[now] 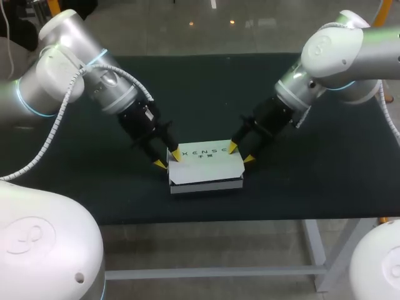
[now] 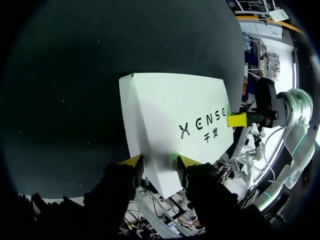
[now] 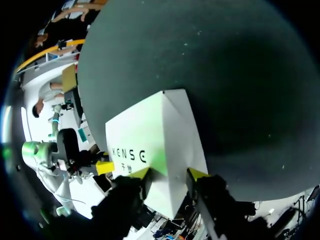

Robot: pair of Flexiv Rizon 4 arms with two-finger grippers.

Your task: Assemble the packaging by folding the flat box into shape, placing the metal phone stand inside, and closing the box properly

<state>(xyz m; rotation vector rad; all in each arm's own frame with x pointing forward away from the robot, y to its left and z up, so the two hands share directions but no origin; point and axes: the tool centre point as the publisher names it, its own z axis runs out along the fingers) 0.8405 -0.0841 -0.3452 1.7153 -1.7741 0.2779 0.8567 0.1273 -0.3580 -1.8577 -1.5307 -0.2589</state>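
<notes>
Cardboard box [image 1: 206, 167], white and rectangular, lies on the dark table [image 1: 312, 187] close to its near edge, about midway between the two arms, with its long axis running left to right. Its lid is down, and a grey band [image 1: 206, 186] of the base shows along the near side. The metal phone stand is nowhere in view; whether it is already inside cannot be told.

The left gripper [image 1: 169, 159] stands at the box's left end and the right gripper [image 1: 240, 153] at its right end, both towards the far corners, so each arm is nearest to its own end. Each is closed on its end: the fingers stand part open, straddling the end of the box from above. In each wrist view the box runs out ahead from between the yellow tips. Each seems to clamp the card from two sides, one tip on top of the lid and the other at its end.

As I judge it, the coming move turns on this facing. The box lies lengthwise between the two grippers, so pressing down or tucking in the ends calls for both arms at once, each working inward along the long axis.

Dark lettering [image 1: 208, 152] is printed on the lid along its far edge: a row of spaced capitals with two smaller characters beneath, upright as seen from the robot's side.
</notes>
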